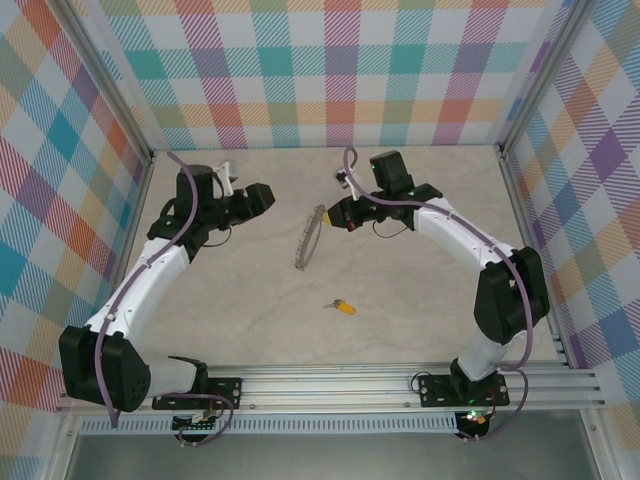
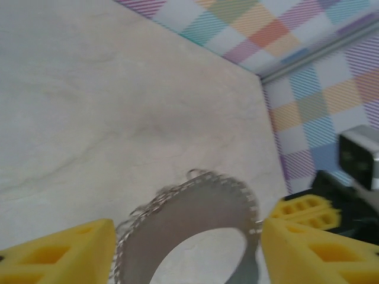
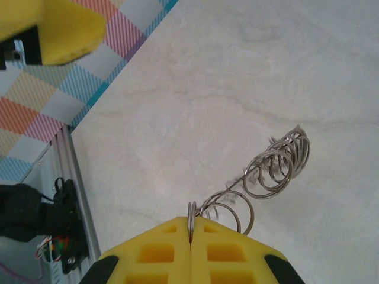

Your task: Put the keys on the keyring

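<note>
The keyring (image 1: 308,238), a silver loop made of many small linked rings, hangs tilted above the table. My right gripper (image 1: 331,212) holds its upper end. In the right wrist view the yellow fingers (image 3: 148,254) are pressed shut on one of its rings, and the keyring (image 3: 275,168) trails away over the table. In the left wrist view the keyring (image 2: 195,210) shows in the gap of my left gripper (image 2: 186,251), whose yellow fingers (image 2: 59,254) stand apart; I cannot tell whether they touch it. A small yellow-orange key (image 1: 343,306) lies on the table nearer the front.
The beige table (image 1: 420,300) is walled by checked panels, with a metal rail (image 1: 400,385) along the near edge. The left gripper (image 1: 260,196) sits a little left of the ring. The right gripper's yellow fingers (image 2: 305,210) appear beyond the ring.
</note>
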Tool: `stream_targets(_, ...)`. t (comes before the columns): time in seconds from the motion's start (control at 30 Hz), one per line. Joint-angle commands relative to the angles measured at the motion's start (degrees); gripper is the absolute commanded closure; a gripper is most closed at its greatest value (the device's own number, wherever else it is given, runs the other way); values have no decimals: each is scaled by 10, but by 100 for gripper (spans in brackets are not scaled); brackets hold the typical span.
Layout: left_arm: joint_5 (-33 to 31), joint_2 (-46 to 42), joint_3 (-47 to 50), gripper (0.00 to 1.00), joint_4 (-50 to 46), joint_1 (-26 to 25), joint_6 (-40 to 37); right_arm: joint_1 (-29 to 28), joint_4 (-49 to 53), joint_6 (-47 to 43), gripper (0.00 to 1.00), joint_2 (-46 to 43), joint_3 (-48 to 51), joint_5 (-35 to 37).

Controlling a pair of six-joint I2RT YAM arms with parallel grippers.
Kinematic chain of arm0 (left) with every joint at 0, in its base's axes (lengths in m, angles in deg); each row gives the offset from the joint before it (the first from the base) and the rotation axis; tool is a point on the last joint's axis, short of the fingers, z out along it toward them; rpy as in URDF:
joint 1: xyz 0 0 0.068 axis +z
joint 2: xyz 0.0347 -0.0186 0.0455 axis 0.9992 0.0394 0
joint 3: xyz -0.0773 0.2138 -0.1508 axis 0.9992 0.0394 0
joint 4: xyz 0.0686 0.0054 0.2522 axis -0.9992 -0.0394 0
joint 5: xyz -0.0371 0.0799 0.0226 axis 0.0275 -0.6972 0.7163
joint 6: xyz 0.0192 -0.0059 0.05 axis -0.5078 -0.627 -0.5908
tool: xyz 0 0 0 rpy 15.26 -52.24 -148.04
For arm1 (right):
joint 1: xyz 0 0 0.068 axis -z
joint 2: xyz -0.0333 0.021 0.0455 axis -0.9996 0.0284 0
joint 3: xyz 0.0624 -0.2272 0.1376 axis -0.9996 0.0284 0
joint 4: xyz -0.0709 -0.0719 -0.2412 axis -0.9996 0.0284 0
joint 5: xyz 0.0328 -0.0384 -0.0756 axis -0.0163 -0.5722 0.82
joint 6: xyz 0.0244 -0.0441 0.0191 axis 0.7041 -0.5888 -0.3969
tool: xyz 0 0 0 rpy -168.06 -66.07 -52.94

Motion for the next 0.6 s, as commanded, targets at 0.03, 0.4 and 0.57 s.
stream_targets(0.03,77,14,-14,47,68,-30,-6,7,-43,5,100,-23,12,-68)
stream_targets(0.4,121,121,-59,62,130,-97,-4,21,-103,77,100,-33,30,-80)
stream_targets(0.57,122,148,-57,67,154,-116,4,28,-99,84,100,-44,40,-70)
